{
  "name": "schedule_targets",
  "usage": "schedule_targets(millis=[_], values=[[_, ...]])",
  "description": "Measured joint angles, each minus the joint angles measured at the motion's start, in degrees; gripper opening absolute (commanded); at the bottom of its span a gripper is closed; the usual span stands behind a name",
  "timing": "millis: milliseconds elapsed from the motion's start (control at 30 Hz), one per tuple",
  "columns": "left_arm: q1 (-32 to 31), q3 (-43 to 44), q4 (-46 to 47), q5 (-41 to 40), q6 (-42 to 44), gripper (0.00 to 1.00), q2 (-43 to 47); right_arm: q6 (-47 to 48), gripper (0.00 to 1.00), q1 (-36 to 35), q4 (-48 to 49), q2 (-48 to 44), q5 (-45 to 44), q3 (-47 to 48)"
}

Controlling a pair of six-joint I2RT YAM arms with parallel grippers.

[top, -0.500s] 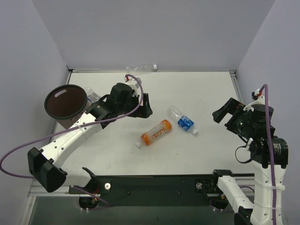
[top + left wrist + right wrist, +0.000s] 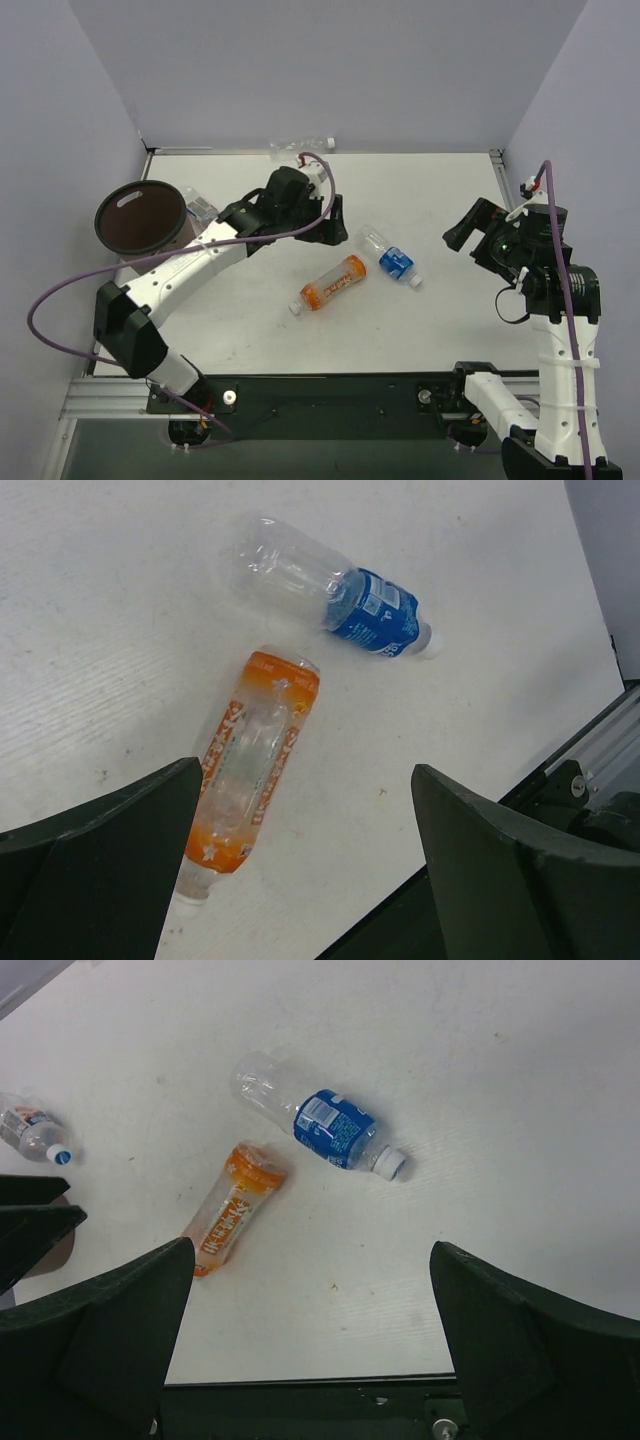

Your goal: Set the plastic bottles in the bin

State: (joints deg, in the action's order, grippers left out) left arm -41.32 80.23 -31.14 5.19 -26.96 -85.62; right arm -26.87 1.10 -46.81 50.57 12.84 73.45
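Note:
An orange bottle (image 2: 333, 283) lies on its side in the middle of the white table, and a clear bottle with a blue label (image 2: 390, 258) lies just right of it. A plain clear bottle (image 2: 300, 146) lies at the back wall; another (image 2: 200, 208) rests beside the brown bin (image 2: 108, 205) at the left. My left gripper (image 2: 338, 222) hovers open behind the two middle bottles; its wrist view shows the orange bottle (image 2: 250, 770) by the left finger and the blue-label bottle (image 2: 340, 595) farther off. My right gripper (image 2: 462, 232) is open at the right, empty.
The black frame rail (image 2: 330, 385) runs along the table's near edge. Grey walls close in the back and both sides. In the right wrist view the orange bottle (image 2: 232, 1210), the blue-label bottle (image 2: 320, 1128) and a small clear bottle (image 2: 35, 1132) lie on the white table (image 2: 480, 1110).
My left gripper has swung right, away from the bin and closer to the two middle bottles. The right arm has shifted slightly left and back. The bottles have not moved.

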Motion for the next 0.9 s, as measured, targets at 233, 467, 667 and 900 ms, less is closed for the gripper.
schedule_targets(millis=[233, 467, 667, 900], values=[[-3.17, 14.97, -1.09, 1.31, -2.78, 0.97, -17.53, -0.02, 0.99, -0.02, 0.17, -1.31, 0.57, -1.14], [-3.8, 39.58, -13.7, -1.86, -12.55, 0.97, -37.68, -0.04, 0.99, -0.07, 0.22, -1.29, 0.76, -1.27], [-2.56, 45.29, -21.51, -4.04, -24.48, 0.97, -44.09, -0.04, 0.99, -0.07, 0.26, -1.29, 0.76, -1.27], [-2.14, 45.55, -23.96, -5.33, -34.01, 0.97, -45.51, -0.04, 0.99, -0.07, 0.26, -1.36, 1.31, -1.27]])
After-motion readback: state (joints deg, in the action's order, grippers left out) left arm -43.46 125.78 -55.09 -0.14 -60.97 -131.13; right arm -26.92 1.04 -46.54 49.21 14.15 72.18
